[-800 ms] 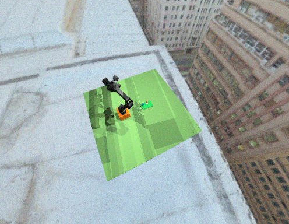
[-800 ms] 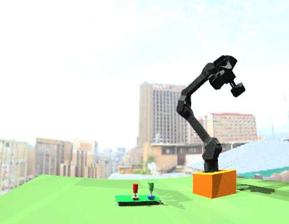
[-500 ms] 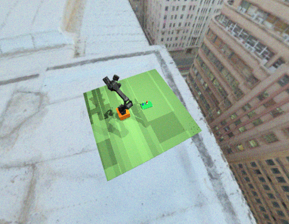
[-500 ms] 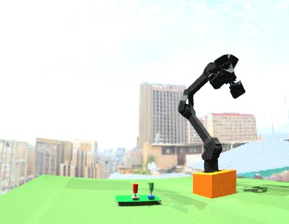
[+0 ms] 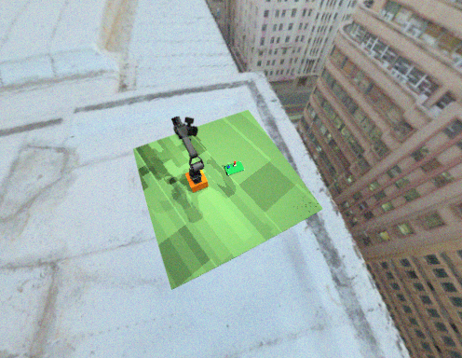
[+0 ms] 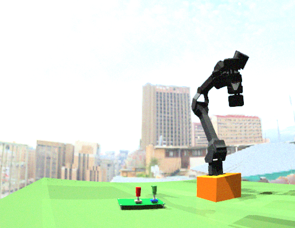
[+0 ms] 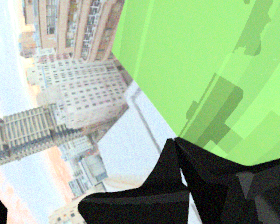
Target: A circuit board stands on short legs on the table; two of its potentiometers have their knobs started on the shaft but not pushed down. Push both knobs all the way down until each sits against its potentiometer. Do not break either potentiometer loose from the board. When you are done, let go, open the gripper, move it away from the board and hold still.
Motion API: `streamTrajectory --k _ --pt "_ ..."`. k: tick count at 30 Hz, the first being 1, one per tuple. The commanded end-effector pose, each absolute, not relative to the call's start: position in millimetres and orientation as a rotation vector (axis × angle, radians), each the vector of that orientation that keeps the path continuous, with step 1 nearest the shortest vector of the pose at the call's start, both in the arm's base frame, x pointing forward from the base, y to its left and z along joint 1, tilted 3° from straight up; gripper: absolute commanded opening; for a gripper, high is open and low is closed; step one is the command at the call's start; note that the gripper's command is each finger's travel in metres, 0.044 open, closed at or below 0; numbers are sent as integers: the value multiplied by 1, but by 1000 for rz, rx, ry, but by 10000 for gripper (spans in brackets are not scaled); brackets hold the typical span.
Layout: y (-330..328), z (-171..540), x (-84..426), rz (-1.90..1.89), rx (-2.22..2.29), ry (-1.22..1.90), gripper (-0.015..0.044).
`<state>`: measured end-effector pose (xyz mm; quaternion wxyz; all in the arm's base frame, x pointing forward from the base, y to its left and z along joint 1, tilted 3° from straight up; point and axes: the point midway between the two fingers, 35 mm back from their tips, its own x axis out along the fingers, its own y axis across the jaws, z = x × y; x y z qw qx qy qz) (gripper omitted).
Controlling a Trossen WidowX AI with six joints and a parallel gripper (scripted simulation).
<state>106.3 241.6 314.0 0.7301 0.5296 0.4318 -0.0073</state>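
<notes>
The green circuit board (image 5: 239, 168) (image 6: 126, 202) stands low on the mat. A red knob (image 5: 235, 163) (image 6: 138, 191) stands upright above a pale potentiometer (image 6: 138, 201), with bare shaft showing between them. A dark green knob (image 6: 154, 190) stands upright above a blue potentiometer (image 5: 228, 167) (image 6: 154, 200), also with shaft showing between them. Both potentiometers appear seated on the board. My gripper (image 6: 241, 60) (image 7: 173, 142) is high in the air, well away from the board. Its fingertips meet in the wrist view with nothing between them. Board and knobs are out of the wrist view.
The arm's orange base block (image 5: 197, 182) (image 6: 207, 187) stands on the green mat (image 5: 179, 251) (image 6: 69, 213), a short way from the board. The arm rises above this base. Shadows and darker patches lie across the mat. A rooftop and buildings form the background.
</notes>
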Motion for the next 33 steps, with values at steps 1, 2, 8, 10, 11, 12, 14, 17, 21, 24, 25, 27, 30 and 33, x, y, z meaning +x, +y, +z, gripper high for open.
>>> streamTrajectory --k 1,2,8,10,11,12,14,17,21,24,25,27,30,33 --pt "242 296 132 -65 1036 928 0" --pt "241 291 138 -80 1007 923 0" --pt "229 264 181 -173 845 918 0" --pt "223 254 195 -201 789 924 0" --pt "219 249 202 -214 761 928 0" --pt "215 244 209 -228 734 933 0" --pt "206 234 222 -254 681 947 0" --pt "191 217 241 -295 607 980 0" --pt "165 191 262 -355 524 1050 0" --pt "151 178 270 -380 487 1091 0" --pt "147 175 273 -380 470 1103 0" --pt "134 165 282 -378 416 1145 0" --pt "112 148 294 -366 340 1214 0" --pt "87 131 303 -342 274 1288 0"
